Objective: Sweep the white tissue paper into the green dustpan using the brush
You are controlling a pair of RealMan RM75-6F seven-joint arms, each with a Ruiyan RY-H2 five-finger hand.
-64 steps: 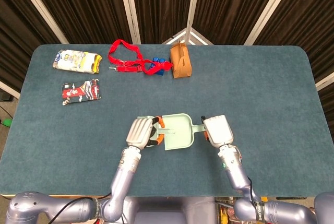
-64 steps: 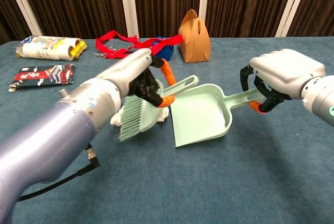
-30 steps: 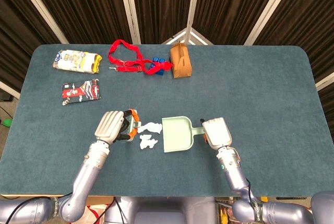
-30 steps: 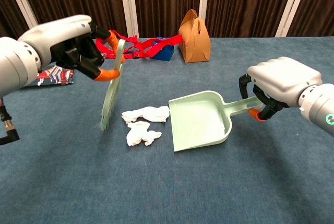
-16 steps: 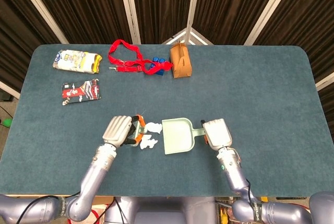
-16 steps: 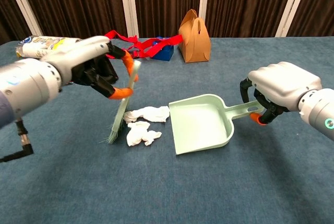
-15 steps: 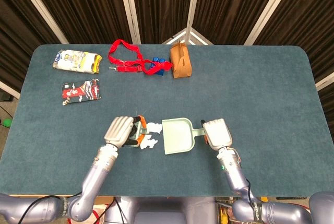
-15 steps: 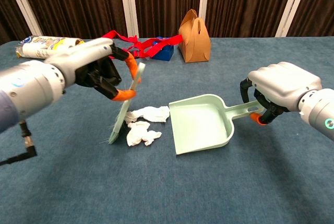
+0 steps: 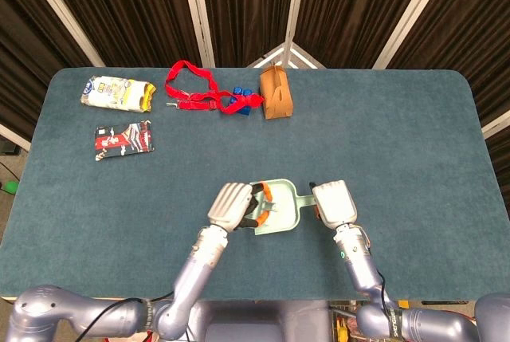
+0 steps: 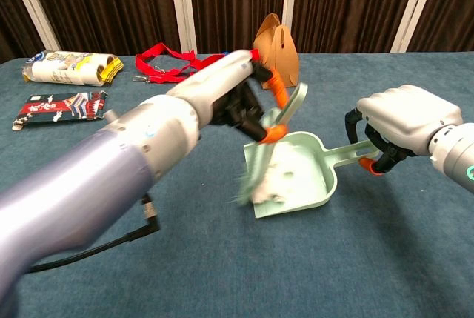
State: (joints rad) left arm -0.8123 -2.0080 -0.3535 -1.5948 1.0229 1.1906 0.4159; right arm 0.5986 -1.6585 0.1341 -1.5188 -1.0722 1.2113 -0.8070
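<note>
Fingers (image 10: 244,107) of our left hand (image 10: 235,95) clench the brush (image 10: 278,129), its bristles slanting down over the dustpan (image 10: 315,188) mouth, where the tissue (image 10: 292,173) lies; our right hand (image 10: 404,129) grips the pan's handle beyond.

No text legible in either view. Yellow-and-white packet (image 9: 117,93) at far left of table (image 9: 414,143): printing present, too small to read. Red, black and white packet (image 9: 123,139) just nearer than it: white marks, unreadable. Brown paper bag (image 10: 277,51), red strap (image 9: 190,87) and blue item (image 9: 241,100): no markings made out. Right forearm near bottom edge of head view: small dark lettering (image 9: 390,320), not resolvable.
</note>
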